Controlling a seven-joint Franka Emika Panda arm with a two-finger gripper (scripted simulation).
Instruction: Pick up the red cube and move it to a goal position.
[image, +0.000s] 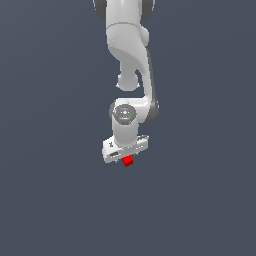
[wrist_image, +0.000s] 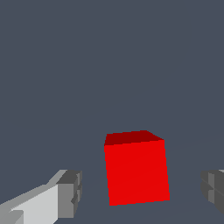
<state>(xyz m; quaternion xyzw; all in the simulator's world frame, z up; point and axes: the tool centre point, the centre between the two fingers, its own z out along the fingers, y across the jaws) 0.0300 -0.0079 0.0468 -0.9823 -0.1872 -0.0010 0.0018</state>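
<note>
Seen from the wrist, the gripper (wrist_image: 140, 192) is spread wide, its two grey fingertips (wrist_image: 70, 192) standing either side of the red cube (wrist_image: 136, 170) with clear gaps on both sides, touching neither, so it grips nothing. The cube sits between the jaws on a plain dark grey floor (wrist_image: 109, 65). In the exterior view the white arm (image: 131, 65) reaches down from above, its white hand directly over the cube (image: 128, 161), which peeks out beneath the gripper (image: 126, 158), near the middle of the scene
</note>
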